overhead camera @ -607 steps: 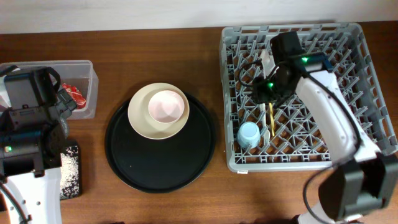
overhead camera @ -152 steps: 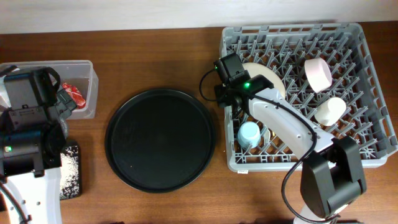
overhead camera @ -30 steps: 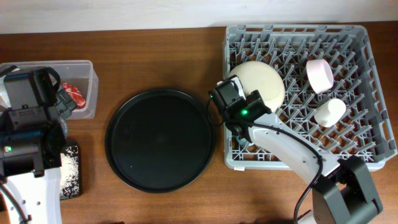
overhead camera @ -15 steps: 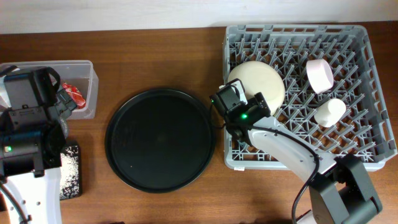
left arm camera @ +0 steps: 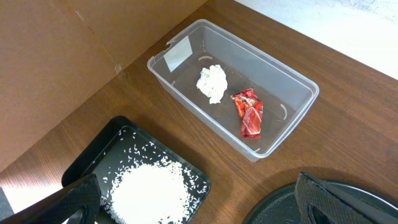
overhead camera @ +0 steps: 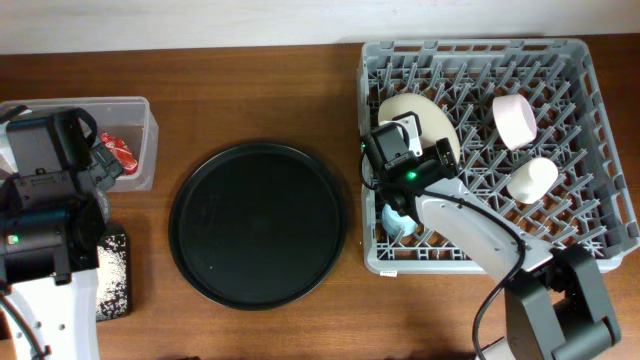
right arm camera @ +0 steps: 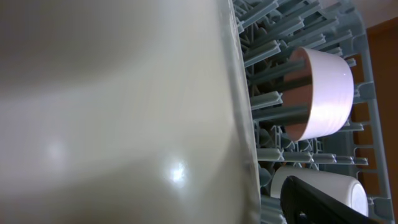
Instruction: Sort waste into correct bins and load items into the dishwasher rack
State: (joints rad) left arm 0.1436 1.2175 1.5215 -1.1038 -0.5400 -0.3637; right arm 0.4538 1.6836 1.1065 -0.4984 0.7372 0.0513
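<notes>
The right gripper (overhead camera: pixel 410 140) had just come in over the left part of the rack (overhead camera: pixel 590 150). Half a second before, it was out at the rack's left rim. It sat right against the plate (overhead camera: pixel 435 115). In its wrist camera the plate filled most of the picture and only one dark finger (right arm camera: pixel 323 202) showed at the lower corner, so I could not tell whether the jaws were closed on the plate or only pressed to it.

The plate's pose had changed. A moment earlier it looked nearly round from above, and now it showed as a narrower oval, so I judged that it was being tipped up on edge between the pegs. I took this for the last part of the loading.

Beyond the plate, the bowl (overhead camera: pixel 515 118) and the white cup (overhead camera: pixel 530 178) rested among the pegs, and the blue cup (overhead camera: pixel 397 220) peeked out under the arm. The fork I could not find, because the arm covered that place. No dish remained on the tray (overhead camera: pixel 258 222) beside the rack.

Far left, the left gripper (left arm camera: pixel 199 208) hung with its fingers apart near the bins. The tissue (left arm camera: pixel 212 82) and the wrapper (left arm camera: pixel 247 112) lay in the tub (left arm camera: pixel 273 62), and the rice (left arm camera: pixel 149 190) in the black bin (left arm camera: pixel 93 158). The sorting seemed done.
</notes>
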